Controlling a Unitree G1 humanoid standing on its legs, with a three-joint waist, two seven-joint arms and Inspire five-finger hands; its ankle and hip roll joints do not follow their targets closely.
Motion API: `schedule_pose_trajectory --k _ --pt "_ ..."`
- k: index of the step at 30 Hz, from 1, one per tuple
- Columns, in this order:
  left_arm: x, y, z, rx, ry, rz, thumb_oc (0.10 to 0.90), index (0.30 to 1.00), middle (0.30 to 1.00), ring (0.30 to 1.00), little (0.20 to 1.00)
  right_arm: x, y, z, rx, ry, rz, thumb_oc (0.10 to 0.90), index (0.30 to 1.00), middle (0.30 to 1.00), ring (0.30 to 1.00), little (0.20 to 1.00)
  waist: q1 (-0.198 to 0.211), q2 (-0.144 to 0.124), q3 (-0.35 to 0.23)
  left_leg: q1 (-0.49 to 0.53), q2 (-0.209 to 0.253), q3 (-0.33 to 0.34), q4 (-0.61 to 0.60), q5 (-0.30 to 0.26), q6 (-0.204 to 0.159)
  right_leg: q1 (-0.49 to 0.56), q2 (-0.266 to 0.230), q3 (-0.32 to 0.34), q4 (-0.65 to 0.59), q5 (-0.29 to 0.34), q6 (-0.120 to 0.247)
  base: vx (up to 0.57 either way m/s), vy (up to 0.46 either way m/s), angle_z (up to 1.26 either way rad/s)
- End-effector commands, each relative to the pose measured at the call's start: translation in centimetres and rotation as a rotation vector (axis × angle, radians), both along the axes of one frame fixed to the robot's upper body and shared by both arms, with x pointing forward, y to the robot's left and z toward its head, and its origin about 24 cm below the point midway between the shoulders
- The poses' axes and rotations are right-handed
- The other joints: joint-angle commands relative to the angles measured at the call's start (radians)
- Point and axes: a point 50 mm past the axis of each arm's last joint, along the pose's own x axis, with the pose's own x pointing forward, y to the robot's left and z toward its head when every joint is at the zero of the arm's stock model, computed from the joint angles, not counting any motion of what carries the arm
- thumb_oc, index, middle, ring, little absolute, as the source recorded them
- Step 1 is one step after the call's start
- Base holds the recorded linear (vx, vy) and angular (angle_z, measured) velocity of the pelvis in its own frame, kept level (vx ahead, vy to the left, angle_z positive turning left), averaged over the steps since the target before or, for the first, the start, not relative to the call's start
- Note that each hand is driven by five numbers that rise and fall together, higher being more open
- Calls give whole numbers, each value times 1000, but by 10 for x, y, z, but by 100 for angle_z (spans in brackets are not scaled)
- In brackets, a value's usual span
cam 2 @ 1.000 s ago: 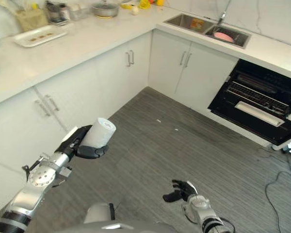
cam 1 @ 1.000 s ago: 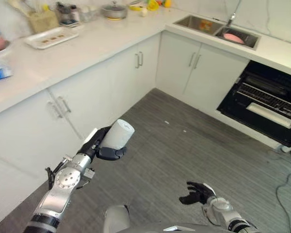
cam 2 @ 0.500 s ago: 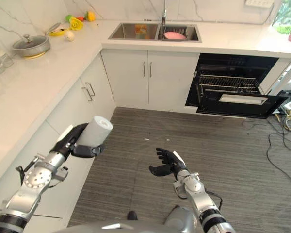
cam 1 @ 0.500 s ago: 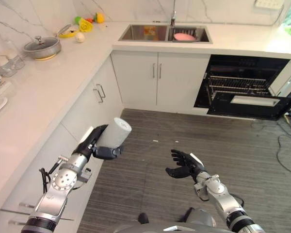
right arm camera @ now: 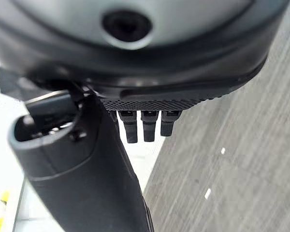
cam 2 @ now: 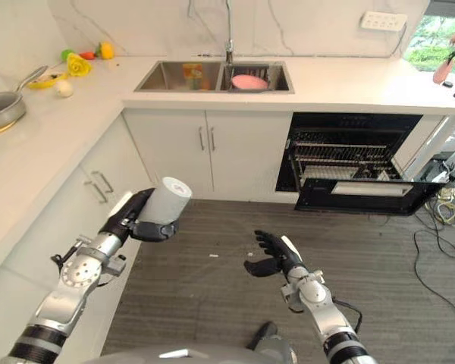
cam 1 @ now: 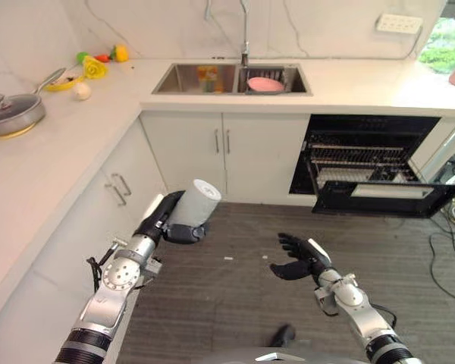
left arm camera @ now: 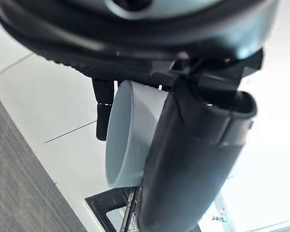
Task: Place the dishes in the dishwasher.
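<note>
I had my left hand (cam 1: pixel 164 220) wrapped round a pale grey cup (cam 1: pixel 194 202), fingers behind it and thumb curled across its near side, holding it tilted with its closed base turned up and to the right. From my left wrist the cup (left arm camera: pixel 128 130) sat snug between the thumb and the fingers. I held it in the air over the grey floor (cam 1: pixel 235 296), just in front of the left-hand run of white cabinets (cam 1: pixel 114 193).

My right hand (cam 1: pixel 297 256) hung lower and to the right, empty, its fingers loose and spread, palm turned toward the left. From my right wrist the fingers (right arm camera: pixel 144 124) pointed out straight with nothing between them and the thumb.

The dishwasher (cam 1: pixel 368 163) stood far to the right under the counter, its dark door (cam 1: pixel 387 196) dropped open and a wire rack (cam 1: pixel 356 158) showing inside. It was well apart from the cup, with open floor between them. A small white scrap (cam 1: pixel 227 258) lay on the floor between my hands.

On the far counter sat the double sink (cam 1: pixel 231 78), with a pink dish (cam 1: pixel 265 83) in its right basin and the tap (cam 1: pixel 244 30) rising behind. On the left counter (cam 1: pixel 53 144) lay a lidded pan (cam 1: pixel 14 114), and farther off some yellow, green and red pieces of fruit (cam 1: pixel 95 64). A white wall socket (cam 1: pixel 399 23) showed at the far right.
</note>
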Motion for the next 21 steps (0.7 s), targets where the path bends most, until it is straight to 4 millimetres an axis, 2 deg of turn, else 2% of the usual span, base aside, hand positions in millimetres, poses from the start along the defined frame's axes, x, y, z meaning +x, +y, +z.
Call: schedule_pose_trajectory --k 1,2,3,4,5,6,7,8,9,10,11,13,14,15,16,17,18,19,20,21 --pt "21 -4 59 33 -281 -67 400 300 300 300 300 41 9 56 -11 -306 68 800 900 900 900 900 14 -48 8 -74 -20 -3 -121 94 71 107 61 -21 -160 -92 130 404 163 -127" --pt "17 -4 55 21 -268 -58 400 300 300 300 300 44 11 57 -9 -315 73 800 900 900 900 900 37 -46 8 -100 -25 6 -266 30 111 119 69 9 -162 -117 150 400 222 -70" --pt "14 -2 53 16 -264 -51 400 300 300 300 300 48 14 61 -10 -330 90 800 900 900 900 900 52 -53 6 -124 -34 4 -324 1 131 127 61 43 -162 -126 157 289 191 -72" --pt "14 -2 53 16 -264 -50 400 300 300 300 300 48 14 61 -10 -330 90 800 900 900 900 900 54 -53 6 -123 -35 7 -326 1 131 126 60 46 -162 -125 157 189 154 -78" --pt "11 0 51 18 -258 -38 400 300 300 300 300 51 17 65 -23 -348 115 800 900 900 900 900 68 -53 13 -158 -42 -32 -394 -19 140 134 61 72 -162 -132 161 178 146 -95" --pt "9 2 49 11 -255 -28 400 300 300 300 300 53 19 67 -40 -362 137 800 900 900 900 900 76 -53 13 -148 -50 -53 -474 -21 146 141 61 101 -162 -131 166 342 302 -94" --pt "4 7 45 12 -244 -5 400 300 300 300 300 56 21 73 -78 -402 159 800 900 900 900 900 89 -43 21 -145 -52 -104 -588 17 140 164 68 142 -162 -141 168 250 221 -90" --pt "4 7 45 12 -244 -4 400 300 300 300 300 56 21 73 -78 -402 159 800 900 900 900 900 90 -44 22 -142 -53 -103 -592 19 140 165 67 142 -162 -141 168 228 353 -97" --pt "2 9 43 14 -244 6 400 300 300 300 300 57 21 78 -98 -434 162 800 900 900 900 900 94 -32 33 -172 -52 -112 -664 109 136 179 66 152 -162 -135 165 180 260 -99" --pt "2 9 44 21 -248 6 400 300 300 300 300 58 20 80 -102 -446 160 800 900 900 900 900 91 -26 34 -187 -44 -113 -682 126 125 200 71 171 -162 -154 169 187 372 -84" --pt "1 9 44 20 -250 4 400 300 300 300 300 59 20 85 -104 -465 164 800 900 900 900 900 92 -19 35 -182 -41 -82 -712 154 130 199 69 159 -157 -146 168 171 259 -59" --pt "-1 8 41 14 -237 3 400 300 300 300 300 59 21 86 -107 -471 170 800 900 900 900 900 91 1 16 -132 -48 -66 -779 150 148 202 66 166 -140 -160 182 115 266 -42" --pt "-1 8 41 14 -236 3 400 300 300 300 300 59 21 86 -107 -471 170 800 900 900 900 900 92 1 16 -127 -49 -64 -784 152 148 202 64 168 -137 -162 183 137 280 -44" --pt "0 6 39 8 -233 -4 400 300 300 300 300 58 20 85 -116 -467 169 800 900 900 900 900 90 7 8 -106 -72 -68 -788 147 152 203 47 169 -112 -163 191 205 361 -35" --pt "1 2 43 4 -242 -31 400 300 300 300 300 58 19 85 -106 -461 162 800 900 900 900 900 76 14 -9 -65 -95 -39 -812 128 173 198 16 159 -47 -167 209 253 472 -27" --pt "3 0 46 2 -250 -48 400 300 300 300 300 58 19 85 -94 -459 155 800 900 900 900 900 74 16 -9 -54 -104 -23 -811 120 186 188 -6 158 13 -176 219 183 329 -24" --pt "3 0 46 3 -250 -48 400 300 300 300 300 58 19 85 -93 -459 155 800 900 900 900 900 76 14 -8 -53 -106 -21 -811 119 188 184 -11 161 23 -181 220 175 339 -30" --pt "6 -1 51 -3 -270 -65 400 300 300 300 300 61 24 88 -40 -471 140 800 900 900 900 900 63 20 1 -27 -120 8 -803 90 222 131 -67 156 178 -175 248 124 233 -31" --pt "6 -1 51 -2 -270 -65 400 300 300 300 300 61 24 89 -40 -471 140 800 900 900 900 900 65 18 2 -27 -123 11 -803 89 224 126 -72 159 188 -179 250 185 318 -39" --pt "7 -1 51 -6 -271 -65 400 300 300 300 300 62 25 90 -32 -476 141 800 900 900 900 900 61 21 7 -5 -128 31 -806 73 239 101 -107 138 250 -142 271 111 167 -36"
